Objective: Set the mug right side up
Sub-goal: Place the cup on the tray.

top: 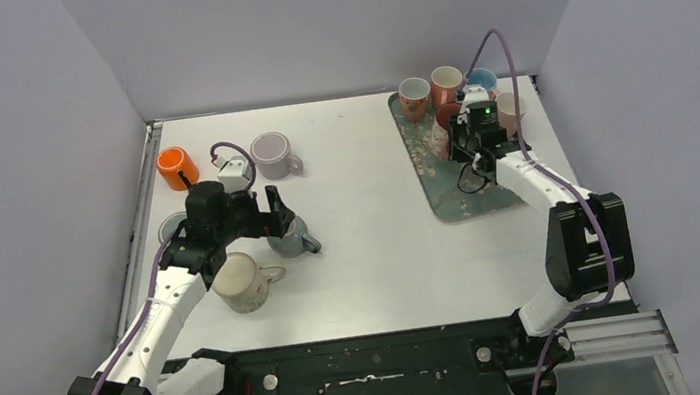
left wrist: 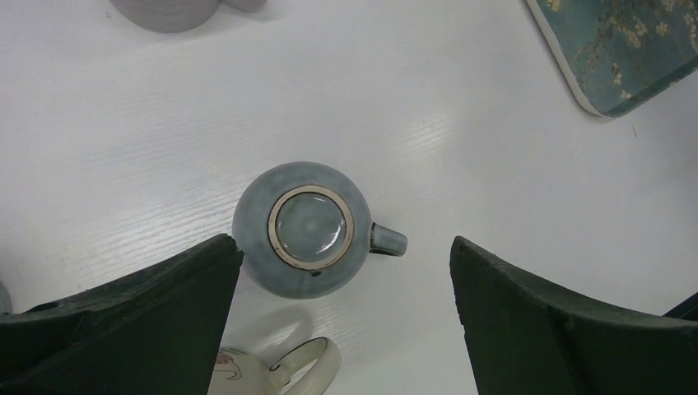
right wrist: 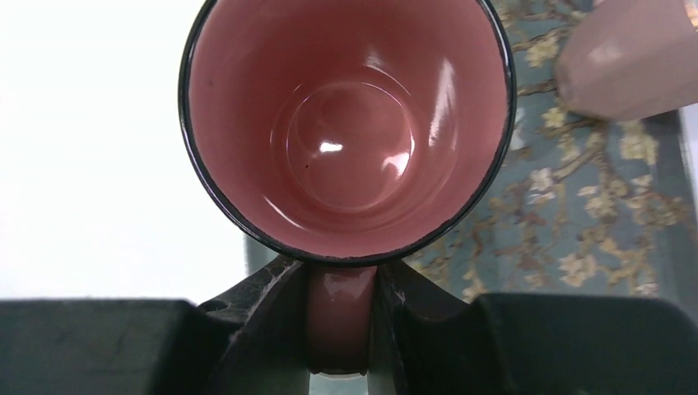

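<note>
A grey-blue mug (top: 295, 238) stands upside down on the white table, its base ring up and its small handle pointing right (left wrist: 303, 229). My left gripper (top: 272, 213) hovers right above it, open wide, the two dark fingers apart on either side and clear of the mug (left wrist: 344, 247). Over the left edge of the patterned tray (top: 457, 196), my right gripper (top: 468, 140) is shut on the handle of a dark mug with a pink inside (right wrist: 346, 123). That mug's mouth faces the wrist camera, and the handle sits between the jaws (right wrist: 343, 284).
A cream mug (top: 243, 281) stands just near of the grey-blue one. An orange mug (top: 177, 167) and a lilac mug (top: 272, 154) stand at the back left. Several mugs (top: 447, 83) crowd the tray's far end. Grey walls enclose the table.
</note>
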Controlling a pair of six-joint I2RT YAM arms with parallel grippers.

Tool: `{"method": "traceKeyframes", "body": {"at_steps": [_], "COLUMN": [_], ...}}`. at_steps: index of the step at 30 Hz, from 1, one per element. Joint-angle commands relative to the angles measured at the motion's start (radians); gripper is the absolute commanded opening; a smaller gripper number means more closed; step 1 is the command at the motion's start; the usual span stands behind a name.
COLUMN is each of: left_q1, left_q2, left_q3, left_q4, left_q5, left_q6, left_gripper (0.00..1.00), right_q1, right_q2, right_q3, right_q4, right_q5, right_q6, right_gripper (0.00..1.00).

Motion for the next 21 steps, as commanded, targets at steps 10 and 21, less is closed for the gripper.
{"method": "traceKeyframes", "body": {"at_steps": [10,21], "left_q1": [-0.017,-0.024], "left_q2": [-0.026,-0.030], "left_q3": [0.021,0.025], "left_q4": [-0.027,-0.037], "left_q5": [-0.021,-0.028], "left_q6": [0.038,0.040], "left_gripper": [0.97,0.97], "right_q1": [-0.217,-0.245], "right_q2": [0.126,0.278], "right_q3": [0.069,0.181], "right_q4": [0.331,0.314], "right_q5": [-0.244,-0.355], "right_q6": [-0.194,-0.343], "right_gripper": [0.00,0.00]}}
